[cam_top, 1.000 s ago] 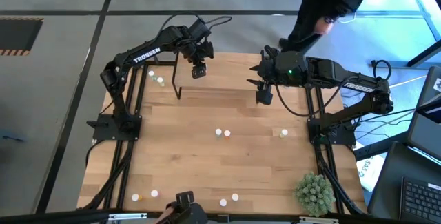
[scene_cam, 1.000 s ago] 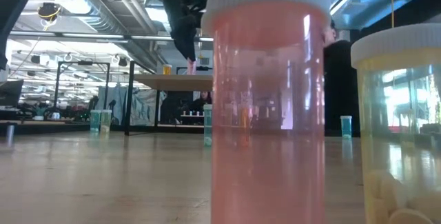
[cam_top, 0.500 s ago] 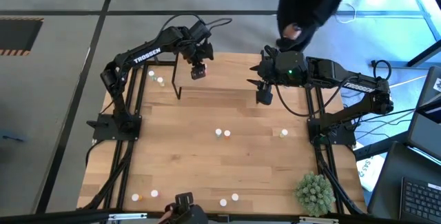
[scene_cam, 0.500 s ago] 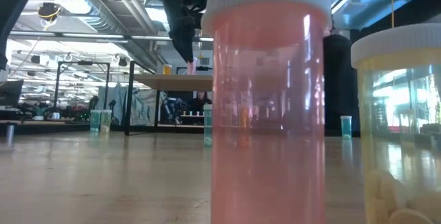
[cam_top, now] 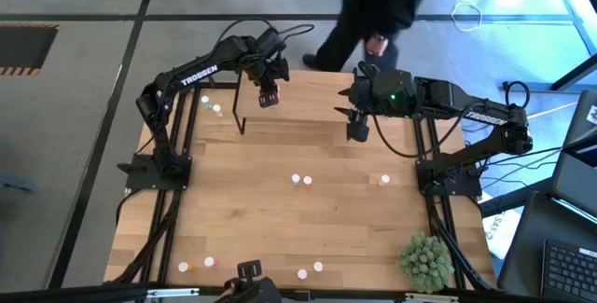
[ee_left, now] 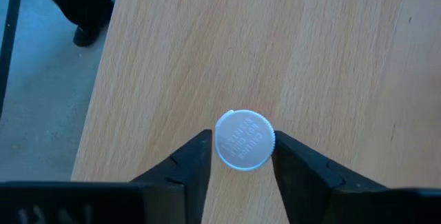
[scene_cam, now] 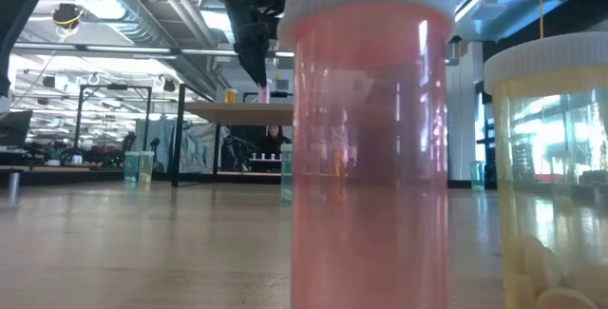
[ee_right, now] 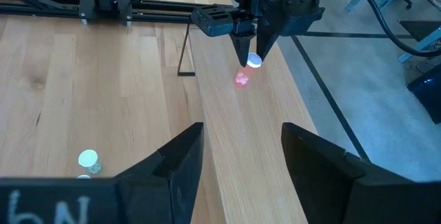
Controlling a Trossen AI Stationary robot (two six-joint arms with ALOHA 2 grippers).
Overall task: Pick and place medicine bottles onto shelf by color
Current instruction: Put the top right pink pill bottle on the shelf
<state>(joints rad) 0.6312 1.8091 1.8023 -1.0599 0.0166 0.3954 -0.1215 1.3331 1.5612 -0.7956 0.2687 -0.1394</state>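
Note:
My left gripper (cam_top: 269,98) hangs over the left part of the shelf (cam_top: 308,98), closing on a red-pink medicine bottle (ee_right: 242,78) with a white cap (ee_left: 244,140). In the low view this bottle (scene_cam: 263,91) is at the shelf board (scene_cam: 237,109). My right gripper (cam_top: 357,132) hovers open over the shelf's right part (ee_right: 234,134), touching nothing. Loose bottles stand on the table: two by the far left (cam_top: 211,105), two in the middle (cam_top: 301,181), one to the right (cam_top: 384,180), several along the near edge (cam_top: 310,269). My left gripper is closing on the red-pink bottle at its cap end (ee_left: 244,140), one finger (ee_left: 196,156) on each side. The fingers come from above, pointing down. The bottle is upright below them; I cannot tell whether its base rests on the shelf board (ee_left: 310,58).
A large pink bottle (scene_cam: 369,138) and a yellow one (scene_cam: 551,176) stand right before the low camera. Green bottles (scene_cam: 138,164) stand farther off. A spiky green plant ball (cam_top: 424,258) sits at the near right corner. A person (cam_top: 373,14) walks behind the far edge.
Both grippers have stayed in place. The person behind the table's far edge has walked toward the left.

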